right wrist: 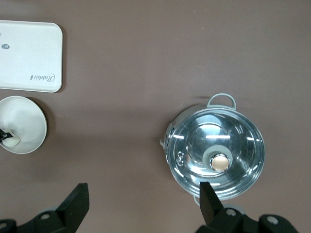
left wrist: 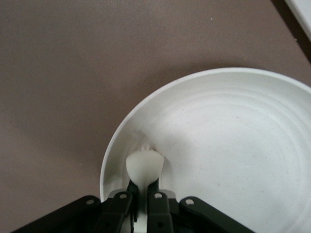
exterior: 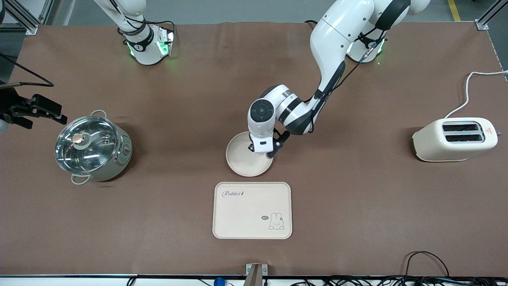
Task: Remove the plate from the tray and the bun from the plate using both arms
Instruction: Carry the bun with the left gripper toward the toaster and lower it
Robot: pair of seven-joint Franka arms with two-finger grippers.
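Observation:
The round cream plate [exterior: 242, 159] is at the middle of the table, just farther from the front camera than the rabbit tray. My left gripper [exterior: 262, 153] is shut on the white bun, inside the plate's edge toward the left arm's base. In the left wrist view the black fingers [left wrist: 158, 199] pinch the bun, which bulges out between them over the plate [left wrist: 233, 145]. The plate rests on the table. My right gripper [exterior: 39, 113] is open and empty, in the air beside the pot; its wrist view [right wrist: 143, 194] also shows the plate [right wrist: 26, 124]. The bun shows there too.
A steel pot with a glass lid [exterior: 92, 147] stands toward the right arm's end and shows in the right wrist view [right wrist: 216, 153]. A cream rabbit tray [exterior: 252, 209] lies near the front edge. A cream toaster [exterior: 456, 139] stands toward the left arm's end.

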